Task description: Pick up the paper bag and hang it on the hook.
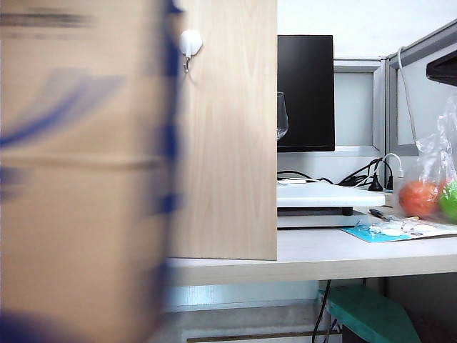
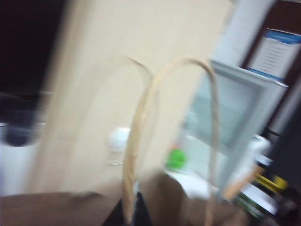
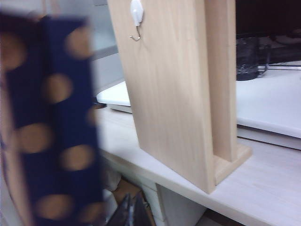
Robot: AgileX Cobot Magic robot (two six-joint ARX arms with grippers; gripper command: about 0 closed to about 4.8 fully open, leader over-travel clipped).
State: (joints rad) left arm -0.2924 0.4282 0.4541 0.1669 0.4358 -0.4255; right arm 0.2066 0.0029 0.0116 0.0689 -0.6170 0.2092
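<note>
Left pincer (image 2: 131, 214) sat closed on the top rim of the big brown kraft paper bag (image 1: 78, 186) with blue print and navy, tan-dotted sides. The bag hung blurred in the air, filling the left of the exterior view, in front of the tall light wooden board (image 1: 228, 143) standing on the pale bench (image 1: 321, 261). High on that board sat the small white hook mount (image 1: 190, 41) with its metal hook below, apart from the bag. Behind the board were a black monitor (image 1: 305, 89) and a white flat box (image 1: 321, 194); at the far right lay a clear plastic bag of fruit (image 1: 432, 186). Right pincer (image 3: 134, 212) showed dark fingers close together near the bench edge, holding nothing, just beside the bag's dotted side.
</note>
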